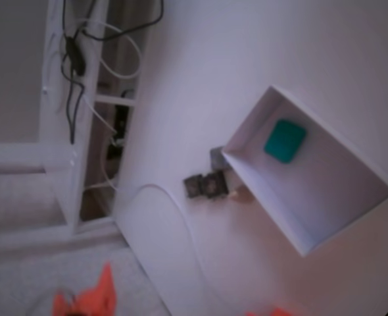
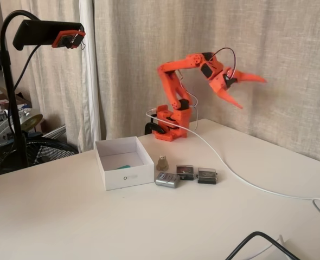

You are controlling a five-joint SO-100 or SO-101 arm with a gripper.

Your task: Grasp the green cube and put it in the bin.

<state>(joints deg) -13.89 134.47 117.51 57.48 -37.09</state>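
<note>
Inside the bin (image 1: 352, 197), near a corner, the green cube (image 1: 285, 140) is seen lying flat, while the gripper (image 2: 245, 91) is held high with jaws spread and empty, so only a clear retreat is needed.

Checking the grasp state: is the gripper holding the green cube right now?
No. The gripper is raised in the air with its jaws spread and nothing between them, while the green cube lies inside the bin.

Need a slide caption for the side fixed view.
Orange arm raised, gripper open and empty; green cube already in the bin.
</note>
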